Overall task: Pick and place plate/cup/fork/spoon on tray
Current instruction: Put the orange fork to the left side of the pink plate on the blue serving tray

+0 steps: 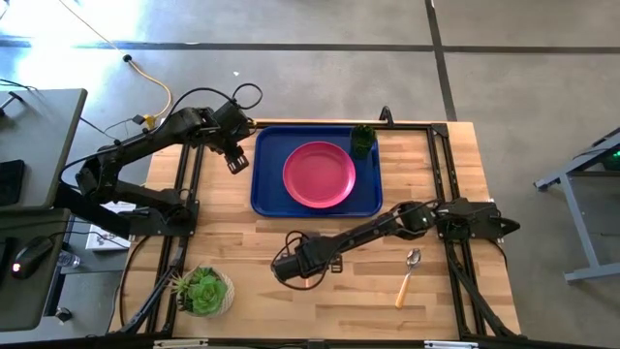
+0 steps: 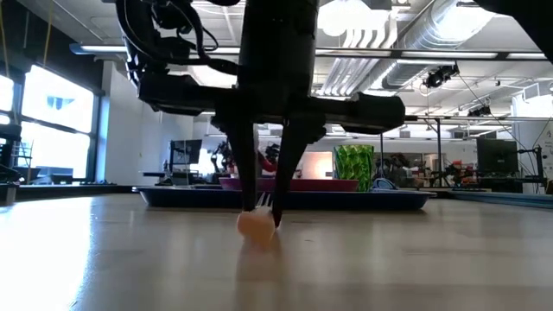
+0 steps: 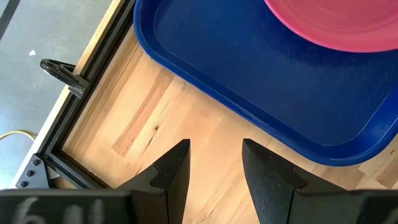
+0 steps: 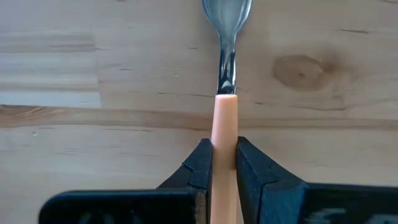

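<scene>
You have a light butcher-block wooden table (image 1: 320, 237) edged with a black metal frame (image 1: 441, 174). A leafy green succulent in a pale round pot (image 1: 203, 291) stands near its front left corner. A yellow cable (image 1: 155, 87) lies across the grey concrete floor (image 1: 320, 58) beyond the table. To your left, a grey desk (image 1: 34, 136) carries a dark computer mouse (image 1: 31, 254).

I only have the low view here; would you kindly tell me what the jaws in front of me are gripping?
Observer: The right arm's jaws are shut on the orange-tan handle of a small silver metal fork.
Operator: Thanks. Is the spoon on the tray?
Observer: No, the small silver-bowled spoon lies on the wooden table, outside the large dark-blue plastic tray.
Operator: And the left arm?
Observer: Its jaws stand open, empty, beside the tray's corner.
</scene>
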`<state>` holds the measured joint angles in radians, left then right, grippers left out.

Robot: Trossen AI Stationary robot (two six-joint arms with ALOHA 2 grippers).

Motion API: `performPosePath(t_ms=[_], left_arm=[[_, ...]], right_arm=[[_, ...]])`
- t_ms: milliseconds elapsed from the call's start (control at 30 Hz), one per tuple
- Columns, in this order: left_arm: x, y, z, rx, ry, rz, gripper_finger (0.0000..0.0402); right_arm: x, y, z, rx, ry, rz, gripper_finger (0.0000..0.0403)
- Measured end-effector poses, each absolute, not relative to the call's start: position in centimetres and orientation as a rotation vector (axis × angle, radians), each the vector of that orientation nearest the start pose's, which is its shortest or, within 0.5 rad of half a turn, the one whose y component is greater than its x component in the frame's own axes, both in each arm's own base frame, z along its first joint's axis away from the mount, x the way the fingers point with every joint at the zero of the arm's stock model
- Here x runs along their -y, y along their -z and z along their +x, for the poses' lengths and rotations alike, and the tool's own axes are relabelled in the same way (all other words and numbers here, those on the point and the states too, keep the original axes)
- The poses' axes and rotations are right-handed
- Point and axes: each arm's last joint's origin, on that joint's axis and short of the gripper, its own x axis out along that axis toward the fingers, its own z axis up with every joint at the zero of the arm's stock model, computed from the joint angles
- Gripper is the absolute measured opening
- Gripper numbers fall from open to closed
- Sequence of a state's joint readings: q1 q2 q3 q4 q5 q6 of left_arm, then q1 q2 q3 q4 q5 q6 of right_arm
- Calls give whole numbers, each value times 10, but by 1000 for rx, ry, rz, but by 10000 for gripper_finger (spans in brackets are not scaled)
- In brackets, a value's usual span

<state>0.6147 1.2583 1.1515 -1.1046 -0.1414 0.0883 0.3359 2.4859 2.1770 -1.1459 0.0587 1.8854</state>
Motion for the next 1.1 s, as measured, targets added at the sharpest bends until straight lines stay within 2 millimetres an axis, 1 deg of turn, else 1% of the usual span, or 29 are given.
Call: performPosePath(t_ms=[367, 667, 1100], left_arm=[[-132, -298, 180, -1227, -606, -216, 135], [-132, -298, 180, -1228, -604, -214, 135], [-132, -298, 180, -1228, -604, -214, 135]], right_arm=[[-161, -149, 466, -1117, 1106, 1247, 28], [-161, -147, 466, -1119, 1109, 1245, 78], [-161, -148, 466, -1113, 1106, 1245, 131]])
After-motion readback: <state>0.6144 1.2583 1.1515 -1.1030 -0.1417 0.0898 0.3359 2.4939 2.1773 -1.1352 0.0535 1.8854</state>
